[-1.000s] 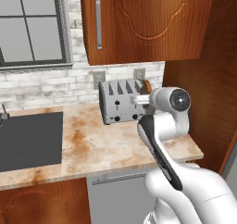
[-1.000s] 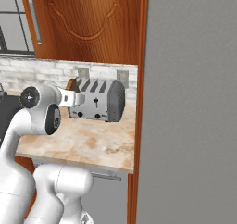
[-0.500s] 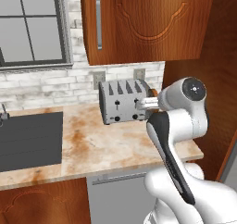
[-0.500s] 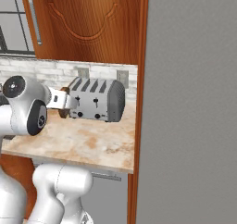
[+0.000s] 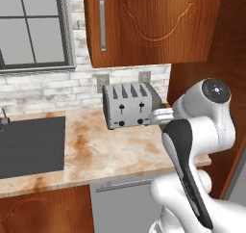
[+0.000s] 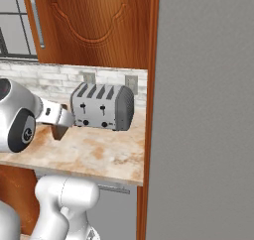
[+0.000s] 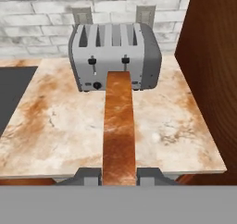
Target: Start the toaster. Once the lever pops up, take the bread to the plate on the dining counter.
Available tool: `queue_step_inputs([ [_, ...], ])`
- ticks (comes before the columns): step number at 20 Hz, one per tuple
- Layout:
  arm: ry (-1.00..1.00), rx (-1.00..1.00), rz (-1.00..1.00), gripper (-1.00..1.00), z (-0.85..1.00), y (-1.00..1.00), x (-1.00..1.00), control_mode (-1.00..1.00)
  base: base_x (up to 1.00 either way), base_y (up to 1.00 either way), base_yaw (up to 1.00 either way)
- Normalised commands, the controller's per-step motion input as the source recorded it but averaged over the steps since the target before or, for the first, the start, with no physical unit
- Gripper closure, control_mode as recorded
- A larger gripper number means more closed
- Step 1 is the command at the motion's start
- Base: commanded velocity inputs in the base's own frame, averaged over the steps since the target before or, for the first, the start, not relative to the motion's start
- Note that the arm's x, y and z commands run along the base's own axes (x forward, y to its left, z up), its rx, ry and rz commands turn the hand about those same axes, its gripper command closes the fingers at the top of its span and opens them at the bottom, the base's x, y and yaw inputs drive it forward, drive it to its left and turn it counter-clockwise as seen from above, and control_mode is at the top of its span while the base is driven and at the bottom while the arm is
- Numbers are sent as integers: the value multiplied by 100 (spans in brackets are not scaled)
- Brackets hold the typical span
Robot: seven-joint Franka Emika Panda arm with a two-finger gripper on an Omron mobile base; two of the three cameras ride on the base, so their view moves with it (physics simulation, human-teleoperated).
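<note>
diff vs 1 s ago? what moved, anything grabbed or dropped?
The arm has pulled back from the toaster toward the base, carrying the bread away with it. No new grab or release: the tool stays shut on the bread. Toaster, counter and sink are unchanged.

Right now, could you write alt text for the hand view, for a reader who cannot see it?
The gripper is shut on the bread, which stretches toward the silver toaster on the marbled worktop, below a brick wall.
</note>
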Motion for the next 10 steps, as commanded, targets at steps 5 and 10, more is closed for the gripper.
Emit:
queue_step_inputs([
  [5,2,0,0,100,0,-9,-16,-100,0,0,0],
  [10,1,0,0,100,0,0,-14,-100,0,0,0],
])
